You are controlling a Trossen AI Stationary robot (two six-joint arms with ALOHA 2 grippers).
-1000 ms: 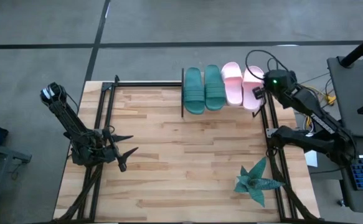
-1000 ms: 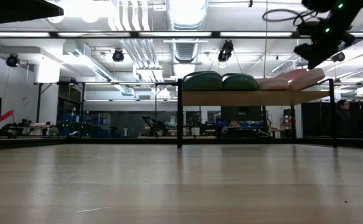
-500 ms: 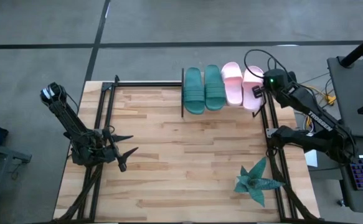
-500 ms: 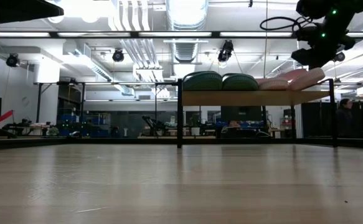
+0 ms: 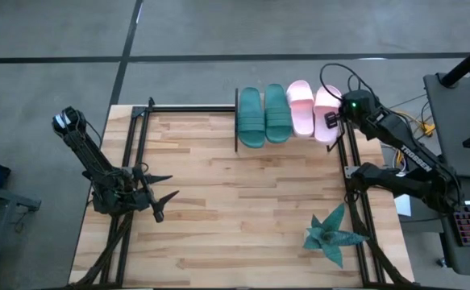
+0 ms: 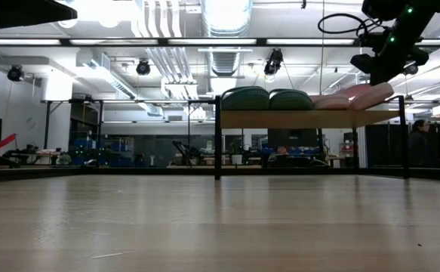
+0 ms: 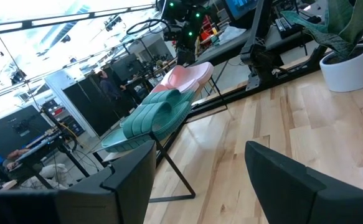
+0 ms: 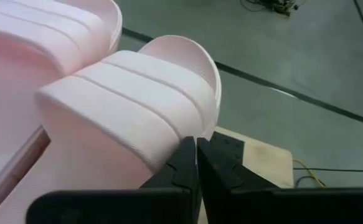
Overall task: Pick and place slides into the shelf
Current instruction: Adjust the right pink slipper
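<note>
Four slides lie side by side on the shelf at the table's far edge: two teal ones to the left, two pink ones to the right. In the low view the rightmost pink slide sits tilted, its right side raised. My right gripper is shut and hovers at that slide's right side; in its wrist view the shut fingertips stand at the ribbed strap. My left gripper waits open over the table's left part, touching nothing. My right gripper has its shut fingertips at the outer edge of the strap of the rightmost pink slide, coming from the table's right side. Whether they touch the foam I cannot tell. The slide rests on the shelf.
A teal spiky plant in a white pot stands near the table's right near corner. Black frame rails run along the table's left and right sides. Bare wood spans the middle.
My right gripper has moved slightly beside the rightmost pink slide, a little toward the table's left and down. All the slides have stayed where they were.
</note>
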